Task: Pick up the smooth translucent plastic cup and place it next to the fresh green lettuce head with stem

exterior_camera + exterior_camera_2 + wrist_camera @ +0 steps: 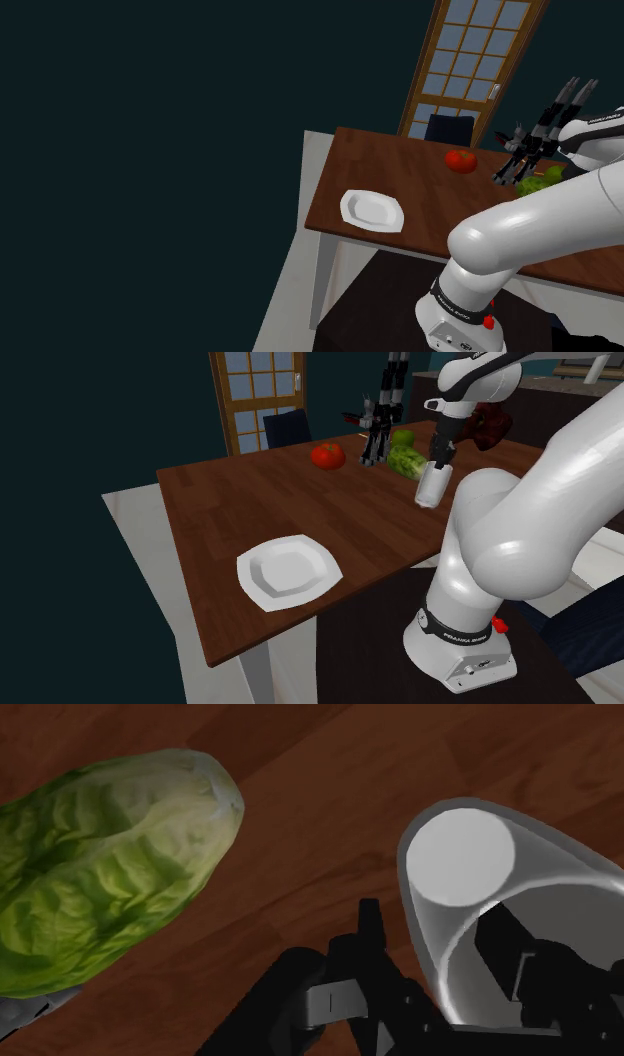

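The cup (470, 874) stands on the worktop (330, 814), our open fingers (370, 932) on either side of its wall; next, we close them on it and lift the cup.

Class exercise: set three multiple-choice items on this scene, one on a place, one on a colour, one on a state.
1. Where is the white plate? A on the table, apart from the other things; B inside a drawer; C on a shelf.
2. What colour is the tomato? A yellow; B red; C blue.
3. What state is the end effector in? A open and empty; B shut on nothing; C shut on the cup.

Answers: 1 A, the plate lies alone on the brown tabletop. 2 B, it shows plain red against the wood. 3 A, the wrist view shows the fingers open on either side of the cup's wall.
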### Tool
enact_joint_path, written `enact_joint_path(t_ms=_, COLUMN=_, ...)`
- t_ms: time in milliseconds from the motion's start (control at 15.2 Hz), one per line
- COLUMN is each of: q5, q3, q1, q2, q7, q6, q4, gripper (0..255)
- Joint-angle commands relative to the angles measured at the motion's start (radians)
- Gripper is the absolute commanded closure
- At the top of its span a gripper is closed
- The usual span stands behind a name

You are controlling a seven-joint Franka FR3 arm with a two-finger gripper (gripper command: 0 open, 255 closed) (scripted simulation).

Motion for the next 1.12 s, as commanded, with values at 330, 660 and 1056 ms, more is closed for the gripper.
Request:
enact_joint_path(t_ms=330, q5=0.009, q3=0.038, q1=-0.026, q2=-0.006, q7=-0.004, q6=-0.033, q4=0.015, gripper=0)
enact_joint_path(t_ms=660, q5=0.031, q3=0.13, q1=-0.083, q2=-0.025, q7=-0.013, q6=-0.125, q4=0.063, gripper=0)
enact_joint_path(t_ms=1056, q5=0.031, q3=0.129, q1=-0.082, q2=-0.025, q7=-0.013, q6=-0.125, q4=0.064, gripper=0)
